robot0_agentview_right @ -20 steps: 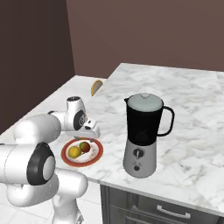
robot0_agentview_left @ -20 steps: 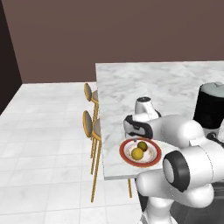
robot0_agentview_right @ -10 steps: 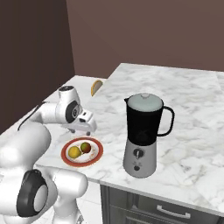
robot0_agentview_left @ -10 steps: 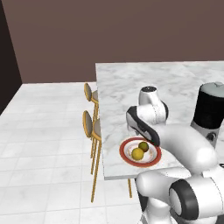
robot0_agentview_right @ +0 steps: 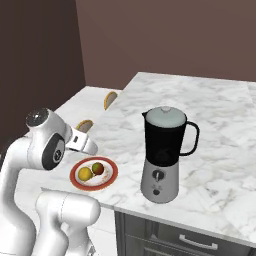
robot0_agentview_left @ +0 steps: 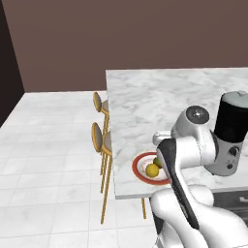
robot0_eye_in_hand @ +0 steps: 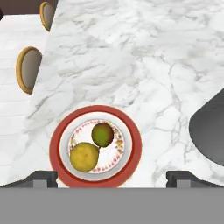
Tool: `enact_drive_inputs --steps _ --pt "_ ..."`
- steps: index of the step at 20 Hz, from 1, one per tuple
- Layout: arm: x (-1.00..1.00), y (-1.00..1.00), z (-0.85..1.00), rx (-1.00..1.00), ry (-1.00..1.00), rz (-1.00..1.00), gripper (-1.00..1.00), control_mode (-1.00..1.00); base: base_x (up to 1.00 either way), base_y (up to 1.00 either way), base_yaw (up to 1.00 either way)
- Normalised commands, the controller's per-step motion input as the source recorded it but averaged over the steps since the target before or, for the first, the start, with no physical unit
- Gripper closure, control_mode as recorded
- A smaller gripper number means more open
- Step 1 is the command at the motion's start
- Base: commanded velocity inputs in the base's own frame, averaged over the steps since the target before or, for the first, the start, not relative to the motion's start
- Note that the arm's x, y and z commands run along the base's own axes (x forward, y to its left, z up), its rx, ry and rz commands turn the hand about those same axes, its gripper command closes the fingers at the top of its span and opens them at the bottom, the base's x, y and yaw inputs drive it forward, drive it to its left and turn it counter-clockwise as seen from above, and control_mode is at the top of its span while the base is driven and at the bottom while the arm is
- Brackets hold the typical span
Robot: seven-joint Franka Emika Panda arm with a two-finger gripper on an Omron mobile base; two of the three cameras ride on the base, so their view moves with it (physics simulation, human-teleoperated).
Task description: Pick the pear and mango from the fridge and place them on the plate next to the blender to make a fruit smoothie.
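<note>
The white plate [robot0_eye_in_hand: 56, 148] with the red rim sits near the marble counter's edge, left of the blender [robot0_agentview_right: 163, 152]. On it lie the plain yellow pear [robot0_eye_in_hand: 84, 156] and the red-green mango [robot0_eye_in_hand: 103, 134], touching each other. Both base views show the same plate [robot0_agentview_left: 139, 169] [robot0_agentview_right: 111, 176], pear [robot0_agentview_left: 153, 169] [robot0_agentview_right: 85, 173] and mango [robot0_agentview_left: 158, 161] [robot0_agentview_right: 98, 168]. My gripper [robot0_eye_in_hand: 112, 177] hangs above the plate, open, its tips wide apart with nothing held. In the right base view the gripper [robot0_agentview_right: 91, 148] hovers just over the plate's back-left side. The fridge is out of view.
The blender [robot0_agentview_left: 231, 133] stands right of the plate, its grey base at the hand view's right edge. Two wooden stools [robot0_agentview_left: 99, 138] [robot0_agentview_left: 99, 102] stand against the counter's left side, over the tiled floor. The marble counter [robot0_agentview_right: 200, 110] stretches behind.
The arm has folded back and the hand has lifted away from the plate. Both fruits stay on the plate.
</note>
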Motion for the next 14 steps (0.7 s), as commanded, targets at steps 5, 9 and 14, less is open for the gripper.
enact_drive_inputs --steps 5,9,14 --pt "-1.00 -0.23 0.73 0.00 -0.52 0.00 -1.00 -1.00 0.00 0.00 0.00" --pt "-1.00 -0.23 0.98 0.00 -0.43 0.00 -1.00 -1.00 0.00 0.00 0.00" --pt "-0.76 -0.14 0.52 0.01 -0.34 0.00 -1.00 -1.00 0.00 0.00 0.00"
